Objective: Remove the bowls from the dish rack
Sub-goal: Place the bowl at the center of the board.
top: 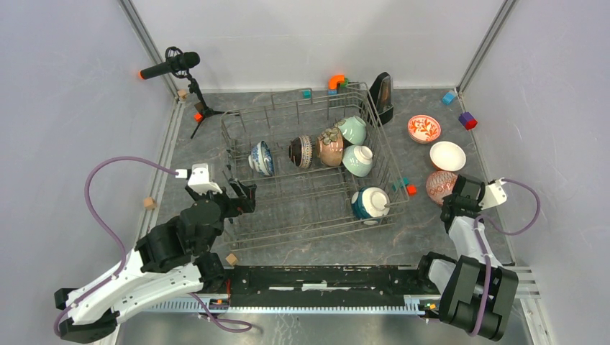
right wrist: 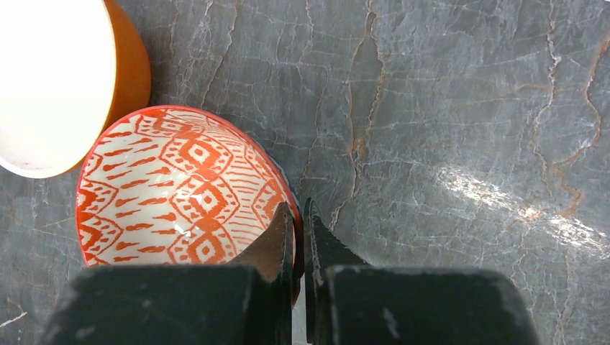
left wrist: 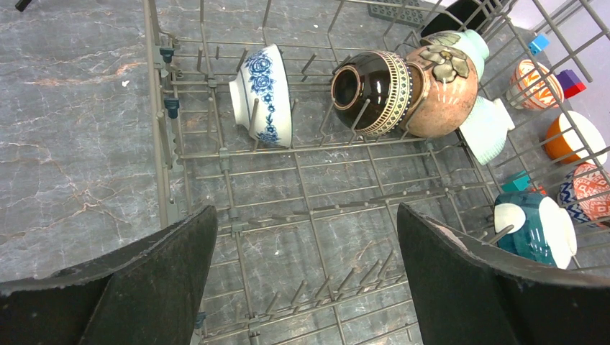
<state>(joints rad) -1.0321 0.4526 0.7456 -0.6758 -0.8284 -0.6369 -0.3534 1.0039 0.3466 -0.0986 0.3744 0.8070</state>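
Right gripper (right wrist: pixel 298 215), fingers closed, is pinching the rim of the red-lattice bowl (right wrist: pixel 180 194) just ahead-left on the table (right wrist: pixel 467 108); left gripper (left wrist: pixel 306 244), spread wide and empty, is hovering over the dish rack (left wrist: pixel 164 180), bowls (left wrist: pixel 264 95) standing ahead.

Between the left gripper's (left wrist: pixel 306 212) spread fingers (left wrist: pixel 165 280) only short dish rack (left wrist: pixel 224 154) tines rise; the blue-white bowl (left wrist: pixel 265 93) and striped bowl (left wrist: pixel 374 90) block ahead, the teal bowl (left wrist: pixel 536 230) to its right. Right of the right gripper (right wrist: pixel 298 223), the table (right wrist: pixel 467 129) lies bare; the red-lattice bowl (right wrist: pixel 180 194) crowds left.
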